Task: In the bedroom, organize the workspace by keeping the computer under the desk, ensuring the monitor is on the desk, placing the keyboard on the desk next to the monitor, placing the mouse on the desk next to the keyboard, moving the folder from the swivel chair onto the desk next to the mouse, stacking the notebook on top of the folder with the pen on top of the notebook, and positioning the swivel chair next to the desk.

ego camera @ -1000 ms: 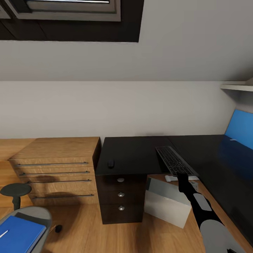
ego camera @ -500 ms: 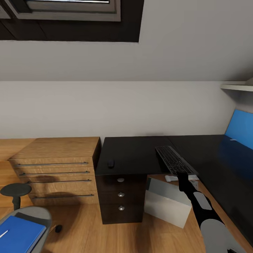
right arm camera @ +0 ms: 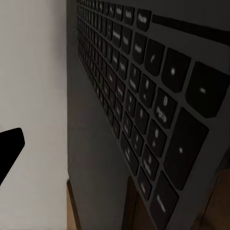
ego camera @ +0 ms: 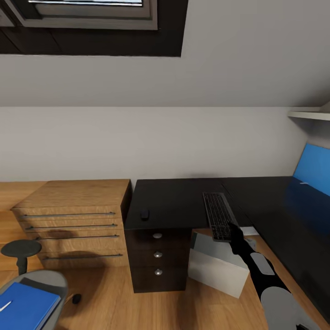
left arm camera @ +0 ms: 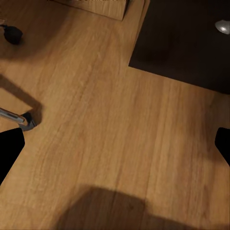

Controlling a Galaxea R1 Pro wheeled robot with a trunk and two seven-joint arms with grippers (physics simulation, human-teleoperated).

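While the keyboard [ego camera: 218, 215] lies on the black worktop [ego camera: 176, 201], its near end sticks out past the edge, over the grey computer [ego camera: 219, 263] on the floor below. The right hand [ego camera: 233, 233] is at that near end. In the right wrist view the keys [right arm camera: 143, 96] are very close, and one dark finger [right arm camera: 9, 148] shows off to the side. I cannot tell if the hand is closed on the keyboard or just touching it.

The keyboard looks long, thin and stiff. I think it is light, so one hand can move it. It is smooth, so it should slide easily on the shiny top. A grip at one end can make it swing round or tip off the edge. It may be safer to hold it by the thin edge near the middle, or to push it flat along the top. The keys can get pressed but should not break.

The small black mouse [ego camera: 144, 213] sits on the worktop near the front edge, above the drawers with silver knobs [ego camera: 157, 253]. It is well apart from the keyboard. It is round and may slip, so it wants a grip on its two sides.

The blue folder [ego camera: 25, 305] lies on the swivel chair [ego camera: 43, 279] seat with the white pen [ego camera: 4, 305] on it. A tall blue panel [ego camera: 314, 167] stands on the far right of the worktop.

The left hand hangs over the wood floor [left arm camera: 105, 134] with its fingers [left arm camera: 9, 148] wide apart and nothing in it.
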